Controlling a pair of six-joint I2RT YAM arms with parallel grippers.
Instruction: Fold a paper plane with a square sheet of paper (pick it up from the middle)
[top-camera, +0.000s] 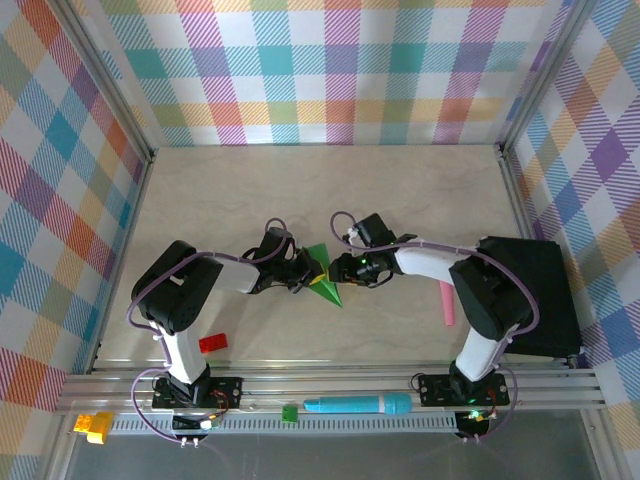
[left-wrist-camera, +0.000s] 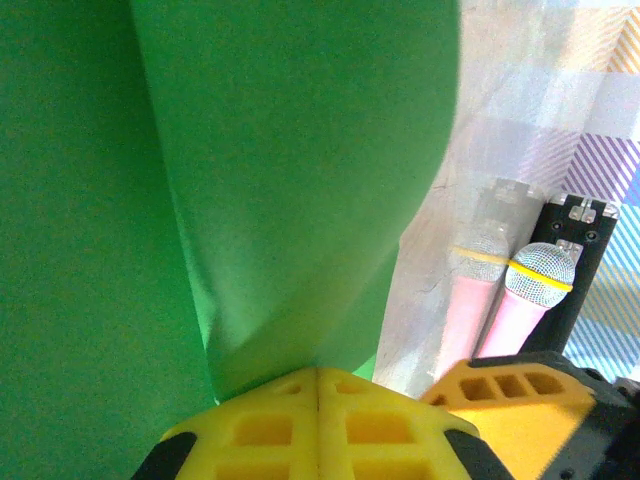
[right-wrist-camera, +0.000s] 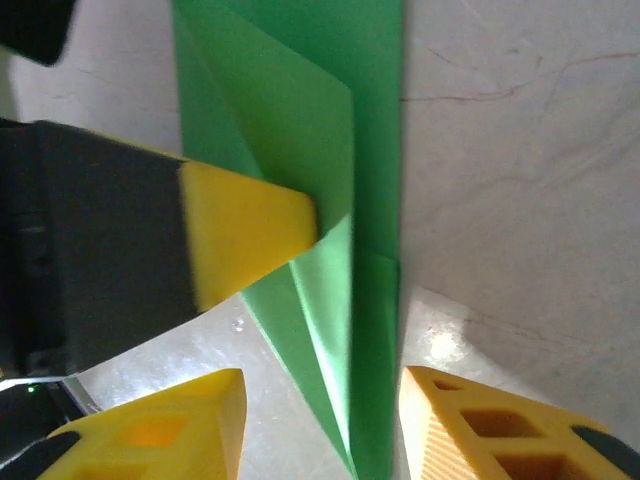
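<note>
The square sheet of paper (top-camera: 326, 286) is bright green and creased into a narrow dart with one sharp tip, the shape of a paper plane. It stands mid-table between both arms. My left gripper (top-camera: 303, 272) is shut on the paper's edge. In the left wrist view its yellow fingertips (left-wrist-camera: 318, 372) meet with the green paper (left-wrist-camera: 280, 150) rising from between them. My right gripper (right-wrist-camera: 322, 385) is open, and the pointed end of the paper (right-wrist-camera: 300, 120) lies between its fingers without touching either. The left gripper's yellow finger (right-wrist-camera: 245, 230) presses the fold from the side.
A pink microphone (top-camera: 447, 302) lies under the right arm, beside a black box (top-camera: 535, 290). A red block (top-camera: 212, 343) sits near the left base. On the front rail lie a teal marker (top-camera: 358, 405), a tiny green block (top-camera: 289, 412) and a yellow block (top-camera: 92, 425).
</note>
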